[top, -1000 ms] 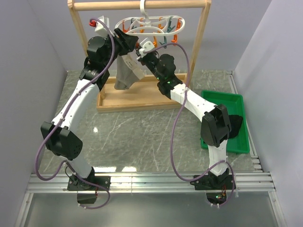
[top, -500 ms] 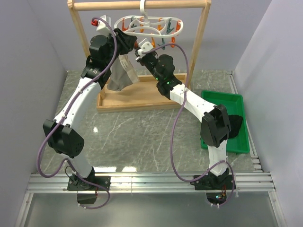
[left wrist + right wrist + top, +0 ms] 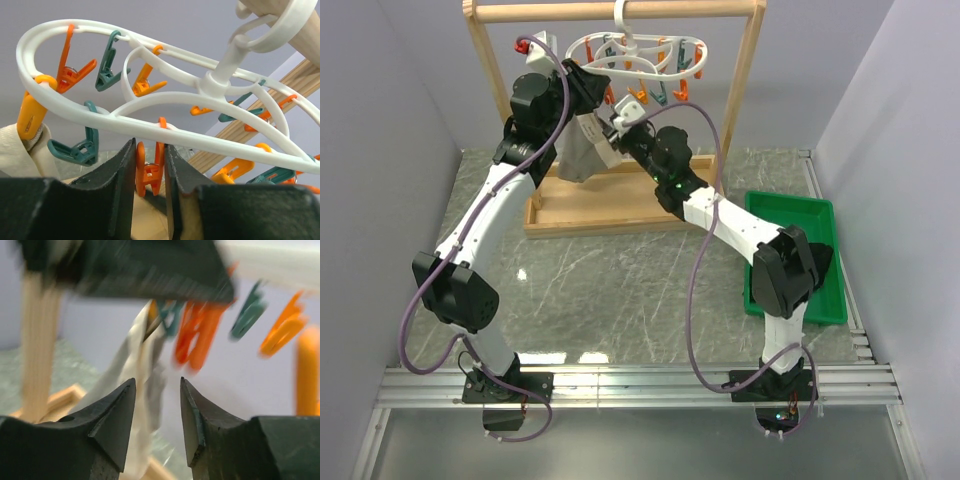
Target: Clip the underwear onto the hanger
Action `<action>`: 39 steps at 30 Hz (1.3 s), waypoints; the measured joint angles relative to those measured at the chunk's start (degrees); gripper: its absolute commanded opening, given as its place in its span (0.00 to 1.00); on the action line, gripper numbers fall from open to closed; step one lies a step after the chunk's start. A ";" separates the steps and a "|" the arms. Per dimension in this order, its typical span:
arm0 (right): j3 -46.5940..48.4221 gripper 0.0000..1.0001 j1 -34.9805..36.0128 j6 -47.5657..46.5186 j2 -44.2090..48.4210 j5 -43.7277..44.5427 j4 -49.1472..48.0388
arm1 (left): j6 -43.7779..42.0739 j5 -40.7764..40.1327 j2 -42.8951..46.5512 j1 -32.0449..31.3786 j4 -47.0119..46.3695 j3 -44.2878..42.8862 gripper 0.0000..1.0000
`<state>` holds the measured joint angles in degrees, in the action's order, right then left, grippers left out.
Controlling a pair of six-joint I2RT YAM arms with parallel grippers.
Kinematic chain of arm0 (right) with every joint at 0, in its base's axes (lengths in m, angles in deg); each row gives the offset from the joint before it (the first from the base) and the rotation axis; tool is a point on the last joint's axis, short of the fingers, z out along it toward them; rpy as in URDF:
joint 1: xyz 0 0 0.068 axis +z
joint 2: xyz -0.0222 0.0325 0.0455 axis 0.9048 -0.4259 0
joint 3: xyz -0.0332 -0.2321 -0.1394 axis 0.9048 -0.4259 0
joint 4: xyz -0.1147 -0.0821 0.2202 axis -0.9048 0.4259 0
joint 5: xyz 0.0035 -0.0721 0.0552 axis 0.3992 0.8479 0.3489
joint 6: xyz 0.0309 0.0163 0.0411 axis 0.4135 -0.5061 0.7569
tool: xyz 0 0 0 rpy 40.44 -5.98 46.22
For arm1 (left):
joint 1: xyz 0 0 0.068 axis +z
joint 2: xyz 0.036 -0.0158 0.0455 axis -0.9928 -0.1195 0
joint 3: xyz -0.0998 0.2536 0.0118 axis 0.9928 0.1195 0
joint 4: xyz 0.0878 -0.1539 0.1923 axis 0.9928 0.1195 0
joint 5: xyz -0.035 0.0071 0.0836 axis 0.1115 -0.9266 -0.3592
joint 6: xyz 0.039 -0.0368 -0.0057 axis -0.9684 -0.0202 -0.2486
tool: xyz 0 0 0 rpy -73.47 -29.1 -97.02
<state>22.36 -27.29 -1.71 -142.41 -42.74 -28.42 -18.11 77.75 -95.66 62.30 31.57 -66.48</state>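
Note:
The white hanger (image 3: 638,55) hangs by its hook from the wooden rack's top bar and carries several orange and teal clothespins. The taupe underwear (image 3: 582,152) dangles below the hanger's left end. In the left wrist view its beige waistband (image 3: 20,150) sits under an orange pin (image 3: 31,114). My left gripper (image 3: 596,84) is up at the hanger, and in its wrist view (image 3: 149,144) it is shut on an orange clothespin (image 3: 148,170). My right gripper (image 3: 622,116) is open and empty just right of the underwear (image 3: 136,365), which shows blurred ahead of its jaws (image 3: 157,382).
The wooden rack (image 3: 482,90) stands on a wooden base tray (image 3: 610,215) at the back of the marble table. A green tray (image 3: 790,208) with a dark cloth (image 3: 820,262) lies at the right. Grey walls close in on both sides.
The hanger hangs much as before. The underwear swung left and back. My left gripper stayed up at the hanger, and the right arm shifted right and up.

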 measured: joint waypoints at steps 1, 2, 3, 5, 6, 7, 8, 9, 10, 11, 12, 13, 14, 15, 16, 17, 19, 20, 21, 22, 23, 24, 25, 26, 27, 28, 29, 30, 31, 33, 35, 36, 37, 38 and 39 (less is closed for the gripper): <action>-1.84 0.49 0.07 0.63 0.92 -0.59 0.28 | 0.02 0.02 0.00 0.00 -0.17 0.00 0.00; -3.21 0.49 0.15 1.09 1.57 -0.96 0.61 | 0.04 0.02 0.00 0.00 -0.26 0.00 0.00; -5.35 0.49 0.24 1.77 2.64 -1.66 0.61 | 0.04 0.02 0.00 0.02 -0.42 0.00 0.00; -8.96 0.49 0.39 3.04 4.46 -2.71 0.94 | 0.07 0.02 0.00 0.00 -0.57 0.00 0.00; -10.23 0.49 0.39 3.72 5.07 -3.30 0.90 | 0.09 0.02 0.00 0.00 -0.63 0.00 0.00; -12.00 0.49 0.39 4.72 5.95 -4.02 1.01 | 0.09 0.04 0.00 0.00 -0.61 0.00 0.00; -13.51 0.48 0.39 5.86 6.69 -4.63 1.05 | 0.11 0.07 0.00 0.00 -0.63 0.00 0.00; -15.06 0.47 0.39 7.17 7.48 -5.29 0.96 | 0.13 0.07 0.00 0.00 -0.63 0.00 0.00; -16.74 0.47 0.39 9.16 8.33 -5.86 0.96 | 0.17 0.09 0.00 0.02 -0.66 0.00 0.00; -17.81 0.47 0.39 10.58 8.90 -6.34 0.98 | 0.33 0.15 0.00 0.02 -0.66 0.00 0.00; -19.26 0.47 0.39 12.66 9.49 -6.67 0.90 | 0.37 0.20 0.00 0.02 -0.63 0.00 0.00; -19.78 0.48 0.37 13.57 9.66 -6.82 0.85 | 0.46 0.28 0.00 0.02 -0.63 0.00 0.00; -21.33 0.48 0.33 16.76 10.14 -7.06 0.66 | 0.55 0.39 0.00 0.02 -0.63 0.00 0.00; -22.23 0.52 0.26 19.02 10.23 -7.06 0.52 | 0.61 0.44 0.00 0.02 -0.63 0.00 0.00; -22.84 0.53 0.20 21.20 10.23 -6.99 0.59 | 0.81 0.48 0.00 0.02 -0.63 0.00 0.00; -23.34 0.55 0.07 23.78 10.12 -6.93 0.72 | 0.96 0.55 0.00 0.02 -0.63 0.00 0.00; -23.71 0.59 -0.35 29.29 9.70 -6.62 1.03 | 1.29 0.66 0.00 0.02 -0.61 0.00 0.00; -23.71 0.59 -0.81 32.26 9.31 -6.60 0.85 | 1.42 0.76 0.00 0.02 -0.61 0.00 0.00; -23.69 0.60 -1.42 35.08 8.76 -6.60 0.55 | 1.62 0.98 0.00 0.04 -0.63 0.00 0.00; -23.61 0.60 -2.21 38.18 8.04 -6.58 -0.04 | 1.75 1.11 0.00 0.09 -0.63 0.00 0.00; -23.50 0.62 -3.34 41.77 6.97 -6.56 -0.94 | 1.88 1.25 0.00 0.09 -0.63 0.00 0.00; -23.45 0.62 -4.26 44.68 5.92 -6.54 -1.86 | 1.97 1.40 0.00 0.11 -0.63 0.02 0.00; -23.45 0.62 -5.38 48.02 4.52 -6.47 -3.13 | 2.05 1.49 0.00 0.15 -0.63 0.00 0.00; -23.45 0.63 -6.36 50.73 3.23 -6.43 -3.78 | 2.16 1.53 0.00 0.24 -0.66 0.00 0.00; -23.45 0.63 -7.45 53.68 1.81 -6.32 -4.44 | 2.34 1.60 0.00 0.35 -0.63 0.00 0.00; -23.45 0.63 -8.28 56.72 0.33 -6.23 -4.90 | 2.45 1.68 0.00 0.42 -0.70 0.00 0.00; -23.45 0.62 -8.94 58.77 -0.57 -5.84 -4.70 | 2.54 1.77 0.00 0.50 -0.70 0.00 0.00; -23.43 0.62 -9.75 61.42 -1.75 -5.09 -4.50 | 2.71 1.90 0.00 0.59 -0.74 0.00 0.00; -23.12 0.62 -10.29 63.54 -2.75 -4.46 -3.98 | 2.91 1.99 0.00 0.68 -0.76 0.00 0.00; -21.97 0.60 -10.86 66.84 -4.13 -3.19 -1.88 | 3.10 2.14 0.00 0.79 -0.79 0.00 0.00; -20.76 0.63 -11.37 69.26 -4.48 -2.95 0.70 | 3.23 2.16 0.00 0.85 -0.76 0.00 0.00; -20.02 0.68 -11.74 70.03 -4.46 -3.74 1.62 | 3.32 2.21 0.00 0.94 -0.79 0.00 0.00; -19.56 0.68 -12.07 70.42 -4.46 -4.55 1.84 | 3.39 2.29 0.00 1.01 -0.76 0.00 0.00; -19.08 0.68 -12.55 70.38 -4.42 -6.01 1.95 | 3.43 2.43 0.00 1.01 -0.79 0.00 0.00; -18.86 0.68 -13.20 70.03 -4.24 -7.26 2.29 | 3.50 2.56 0.00 1.05 -0.81 0.00 0.00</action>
<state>3.50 -40.50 68.32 -146.65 -50.00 -26.13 -14.61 80.31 -95.66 63.34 30.76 -66.48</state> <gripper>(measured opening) 0.681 0.289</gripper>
